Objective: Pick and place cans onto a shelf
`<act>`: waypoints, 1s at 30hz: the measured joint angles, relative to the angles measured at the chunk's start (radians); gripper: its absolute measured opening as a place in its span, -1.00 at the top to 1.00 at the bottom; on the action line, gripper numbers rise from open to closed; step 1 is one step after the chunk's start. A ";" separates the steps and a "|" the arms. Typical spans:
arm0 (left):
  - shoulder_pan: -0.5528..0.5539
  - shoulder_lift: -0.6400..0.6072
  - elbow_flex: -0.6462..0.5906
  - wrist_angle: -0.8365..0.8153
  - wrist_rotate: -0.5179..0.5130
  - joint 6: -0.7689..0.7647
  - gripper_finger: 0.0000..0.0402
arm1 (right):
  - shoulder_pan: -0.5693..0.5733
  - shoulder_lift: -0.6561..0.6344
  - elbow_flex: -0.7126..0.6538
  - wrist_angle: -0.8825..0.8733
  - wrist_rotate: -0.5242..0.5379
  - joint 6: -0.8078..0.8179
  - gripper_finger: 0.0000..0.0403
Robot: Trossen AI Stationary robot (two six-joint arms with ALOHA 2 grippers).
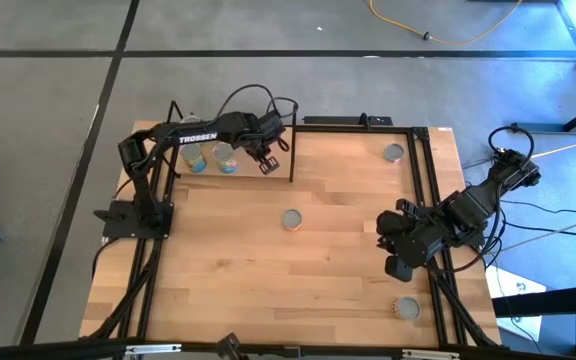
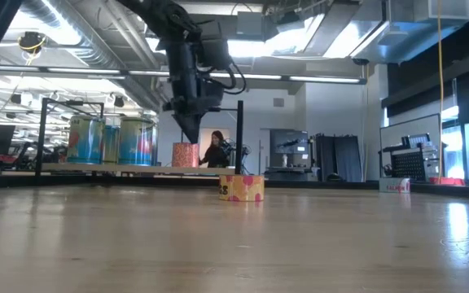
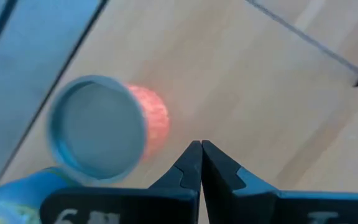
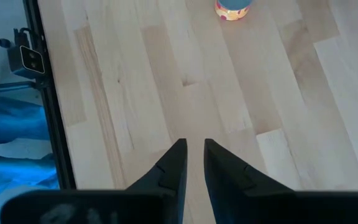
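Observation:
On the shelf (image 1: 281,173) at the table's far left stand three blue cans (image 1: 194,157) (image 1: 225,157) and an orange-red can (image 3: 104,127) (image 2: 186,155). My left gripper (image 3: 201,146) (image 1: 266,160) hangs shut over the shelf, pointing steeply down. Its tips are close beside the orange-red can's silver top, with bare wood showing between them. In the high view the gripper mostly hides that can. A tan can (image 1: 291,219) (image 2: 242,187) stands on its base mid-table. My right gripper (image 4: 194,146) (image 1: 388,235) hovers open and empty at the table's right side.
Another can (image 1: 395,153) stands at the far right corner and one (image 1: 405,308) near the right front edge. Black rods (image 1: 293,140) frame the shelf. A black rail (image 1: 430,190) runs along the table's right side. A person (image 2: 216,150) is in the room behind.

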 joint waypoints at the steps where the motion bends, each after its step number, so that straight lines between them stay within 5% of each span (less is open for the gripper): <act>1: 0.003 0.000 0.000 -0.002 -0.014 0.002 1.00 | 0.000 0.000 0.000 0.000 0.000 0.000 0.72; 24: 0.092 -0.001 0.000 -0.011 -0.020 0.080 1.00 | 0.000 0.000 0.000 0.000 -0.001 0.052 0.72; 30: 0.047 -0.013 0.029 -0.028 0.053 0.070 1.00 | 0.000 0.000 0.000 0.000 0.000 0.049 0.72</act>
